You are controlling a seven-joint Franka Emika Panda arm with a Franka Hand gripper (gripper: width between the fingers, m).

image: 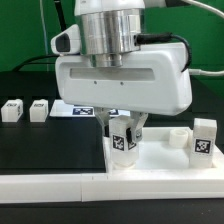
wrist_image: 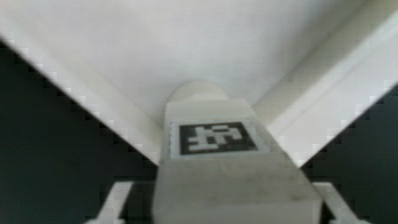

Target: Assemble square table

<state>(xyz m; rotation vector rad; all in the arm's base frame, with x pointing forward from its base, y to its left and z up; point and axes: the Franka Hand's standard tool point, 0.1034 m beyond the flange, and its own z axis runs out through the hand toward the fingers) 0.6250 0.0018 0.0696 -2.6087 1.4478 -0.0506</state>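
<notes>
My gripper (image: 123,137) is shut on a small white leg block (image: 123,140) with a black-white tag and holds it upright over a corner of the white square table top (image: 165,163). In the wrist view the leg (wrist_image: 215,150) points down between my fingers (wrist_image: 121,200) towards the top's raised rim (wrist_image: 98,85), which forms a V at that corner. A second leg block (image: 203,138) stands on the top at the exterior view's right, beside a round socket (image: 178,137). Two more leg blocks (image: 12,109) (image: 38,109) lie on the black table at the left.
The marker board (image: 82,110) lies flat on the table behind my gripper. A long white bar-shaped wall (image: 50,186) runs along the front edge. The black table surface (image: 50,145) lies between the left legs and the top.
</notes>
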